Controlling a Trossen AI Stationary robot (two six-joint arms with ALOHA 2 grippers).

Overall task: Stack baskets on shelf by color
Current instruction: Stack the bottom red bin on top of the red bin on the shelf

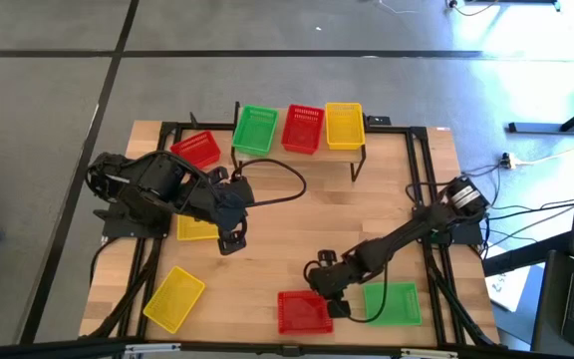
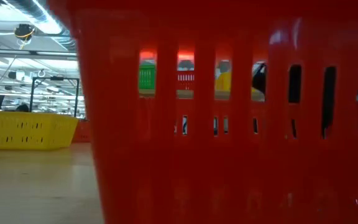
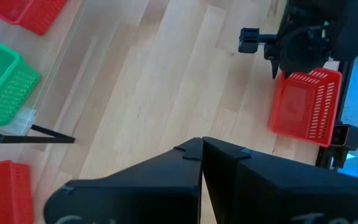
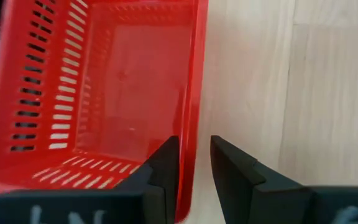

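While the near edge of the table [image 1: 297, 214] holds three loose baskets, the right gripper [image 4: 194, 163] is at work on the middle one, a red basket [image 1: 303, 311]. Its fingers [image 4: 161, 171] straddle that basket's right wall, one inside and one outside, parted a little wider than the thin plastic. They look placed for a pinch on the rim; whether the pads already press the wall I cannot tell, and the basket sits flat on the wood, so I judge it not yet lifted. Just right of it lies a green basket [image 1: 392, 303], partly under the right arm, and at the near left a yellow basket [image 1: 173, 297] lies askew.

Farther in, at the table's left middle, the left gripper [image 1: 231, 237] hangs with its fingers closed together and empty, apparently waiting clear of the right arm's path. A second yellow basket [image 1: 196, 228] shows beneath that arm.

At the far edge stands the shelf [image 1: 359, 152], carrying green [image 1: 255, 129], red [image 1: 302, 128] and yellow [image 1: 344, 125] baskets side by side, one per colour, which reads as the bases for three stacks. Another red basket [image 1: 196, 150] lies tilted on the table just left of the shelf. The gripped-at red one likely belongs on the shelf's middle red basket
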